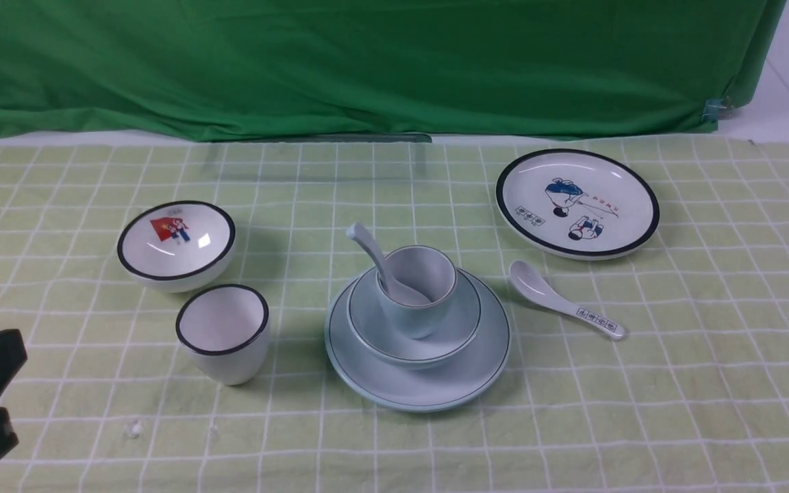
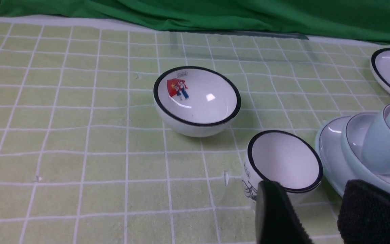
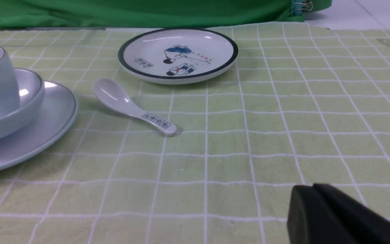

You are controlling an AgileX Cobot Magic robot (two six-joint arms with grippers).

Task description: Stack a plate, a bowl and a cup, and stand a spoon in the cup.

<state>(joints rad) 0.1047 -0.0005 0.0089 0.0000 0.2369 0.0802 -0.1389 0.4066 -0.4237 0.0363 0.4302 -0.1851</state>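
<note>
Left claw (image 2: 311, 191): fingers parted, nothing held; near left of the scene.
Right claw (image 3: 311, 187): fingers together, clenched on nothing.
Pale blue plate (image 1: 429, 396): lying flat on the green checked table (image 1: 634, 424), mid-scene; base of the stack.
White black-rimmed cup (image 1: 227, 335): upright, left of the stack, mouth up.
Pale blue bowl (image 1: 367, 322): seated in the plate, mouth up.
Pale blue cup (image 1: 416, 316): standing in the bowl, mouth up, its upright axis narrowing to the base.
Plain white spoon (image 1: 370, 248): in the pale blue cup, long axis slanting; scoop down inside, handle rising over the rim, its end pointing up, leftward and away.
Printed white spoon (image 1: 562, 300): right of the stack, lying on the table; scoop far-left, handle running near-right.
White black-rimmed bowl (image 1: 179, 246): beyond the white cup and to its left, mouth up, red picture inside.
White black-rimmed plate (image 1: 579, 205): far right of the stack, flat, figured face up.
Green cloth (image 1: 367, 68): hanging behind the table.
</note>
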